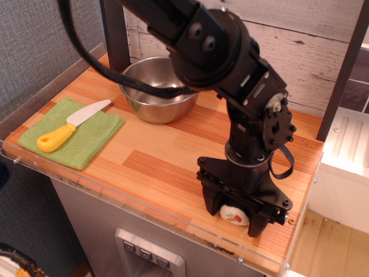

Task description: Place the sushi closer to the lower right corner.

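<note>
Your sushi (pixel 234 216) sits low in the lower right of the frame, its white end with the red and green centre facing you, down at the worktop (pixel 161 167) surface between the two black fingers (pixel 211 199) of the gripper (pixel 235 214). The fingers stand on either side of the roll and look spread rather than pressed in, though you cannot tell for sure whether they touch it. The roll lies near the lower right corner (pixel 285 239) of the worktop, just left of the small screw hole (pixel 291 221) and a little back from the clear acrylic strip (pixel 173 216) along the front edge. Above it, your arm (pixel 230 75) comes in from the top of the frame, bends at a bulky black joint and drops almost straight down, wrist pointing at the worktop, with a black cable (pixel 277 167) looping at its right side. Further off, the steel bowl (pixel 160 88) stands at upper centre, partly behind the arm, and at left a yellow-handled knife (pixel 72 127) rests on a green cloth (pixel 72 138).
</note>
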`<state>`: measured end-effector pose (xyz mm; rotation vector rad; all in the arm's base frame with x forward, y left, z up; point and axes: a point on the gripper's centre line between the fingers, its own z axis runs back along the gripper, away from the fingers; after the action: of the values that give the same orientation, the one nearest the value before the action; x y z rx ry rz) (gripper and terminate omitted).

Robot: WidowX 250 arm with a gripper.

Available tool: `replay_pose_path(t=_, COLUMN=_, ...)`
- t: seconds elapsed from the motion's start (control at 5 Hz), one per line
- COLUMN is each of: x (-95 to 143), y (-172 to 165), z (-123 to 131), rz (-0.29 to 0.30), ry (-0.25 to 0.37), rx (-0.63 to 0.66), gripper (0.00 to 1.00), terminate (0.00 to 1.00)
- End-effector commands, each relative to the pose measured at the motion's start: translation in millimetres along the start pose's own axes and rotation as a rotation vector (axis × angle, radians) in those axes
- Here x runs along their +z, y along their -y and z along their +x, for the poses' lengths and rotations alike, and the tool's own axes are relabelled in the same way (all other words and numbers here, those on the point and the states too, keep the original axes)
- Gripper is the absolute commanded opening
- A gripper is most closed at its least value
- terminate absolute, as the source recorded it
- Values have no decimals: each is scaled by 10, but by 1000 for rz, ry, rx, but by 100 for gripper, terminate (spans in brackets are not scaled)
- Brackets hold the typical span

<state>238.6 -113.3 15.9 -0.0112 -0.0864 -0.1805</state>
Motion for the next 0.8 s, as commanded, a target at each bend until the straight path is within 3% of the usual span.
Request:
replay_pose_path(t=0.0, x=963, y=-158, z=42, rz=-78, ry=179, rx=-26, gripper=100, terminate=0)
replay_pose_path(t=0.2, x=1460, y=-427, z=-45, rz=-45, ry=181, rx=-5, gripper=100, terminate=0)
replay_pose_path(t=0.4, x=1533, y=-813, z=-78, rz=54, ry=122, rx=22, gripper=100, terminate=0)
replay_pose_path(t=0.6, x=1415, y=-1227, z=-64, rz=127, ry=95, rx=117, gripper=100, terminate=0)
